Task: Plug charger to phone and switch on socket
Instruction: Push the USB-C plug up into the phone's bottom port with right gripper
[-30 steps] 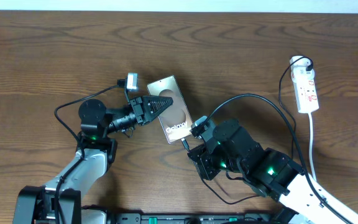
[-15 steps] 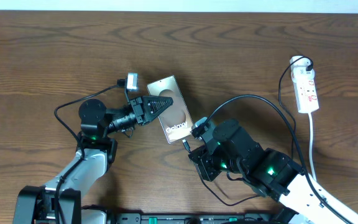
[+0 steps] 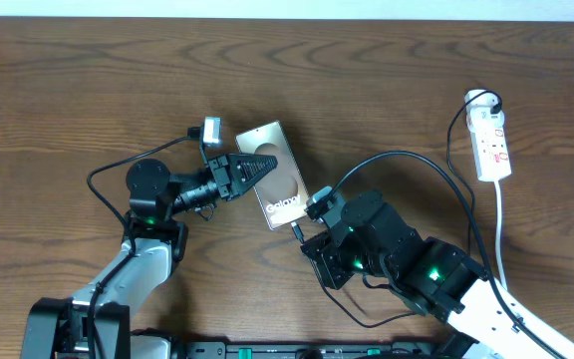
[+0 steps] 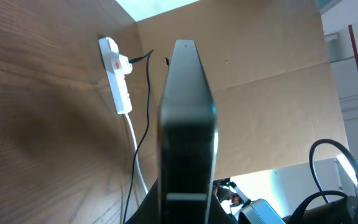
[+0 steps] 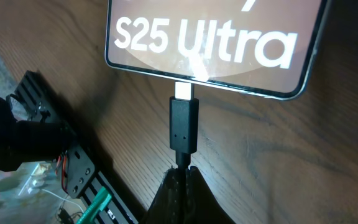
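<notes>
While the closed left gripper [image 3: 257, 166] holds the Galaxy phone [image 3: 287, 195] above the table, the right gripper [image 3: 303, 232] offers up the charger [image 3: 407, 157].
Overhead: right jaws clamp the charger just below the phone; the socket [image 3: 490, 146] lies well apart, far right. Left wrist: shut fingers hold the phone, seen edge-on. Right wrist: the connector tip [image 5: 184, 127] meets the port with silver showing, so probably not fully seated.

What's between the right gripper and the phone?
The charger plug, held by the right gripper, its silver tip at the phone. Seen in the right wrist view.
</notes>
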Motion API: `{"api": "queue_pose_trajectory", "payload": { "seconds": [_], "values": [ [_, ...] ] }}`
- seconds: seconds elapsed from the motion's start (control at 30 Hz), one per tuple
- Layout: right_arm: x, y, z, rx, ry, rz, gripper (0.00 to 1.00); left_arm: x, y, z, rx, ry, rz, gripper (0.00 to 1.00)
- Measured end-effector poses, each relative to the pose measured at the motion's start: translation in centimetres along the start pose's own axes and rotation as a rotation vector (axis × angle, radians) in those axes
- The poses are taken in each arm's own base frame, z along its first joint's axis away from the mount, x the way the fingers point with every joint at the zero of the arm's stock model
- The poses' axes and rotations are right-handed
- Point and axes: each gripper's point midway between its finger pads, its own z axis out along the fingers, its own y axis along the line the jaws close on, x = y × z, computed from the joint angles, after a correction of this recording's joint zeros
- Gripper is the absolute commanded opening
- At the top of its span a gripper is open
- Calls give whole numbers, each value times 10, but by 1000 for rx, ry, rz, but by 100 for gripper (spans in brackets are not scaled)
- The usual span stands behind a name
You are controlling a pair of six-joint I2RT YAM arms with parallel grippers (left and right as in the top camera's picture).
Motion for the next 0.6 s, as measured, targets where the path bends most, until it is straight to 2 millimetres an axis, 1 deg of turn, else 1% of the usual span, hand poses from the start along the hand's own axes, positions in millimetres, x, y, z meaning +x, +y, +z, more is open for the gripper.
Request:
{"api": "queue_pose_trajectory", "payload": {
  "seconds": [0.6],
  "values": [
    [-4,-1,0,7,-17,4,1,-2,1,0,-3,-11,0,8]
  ]
}}
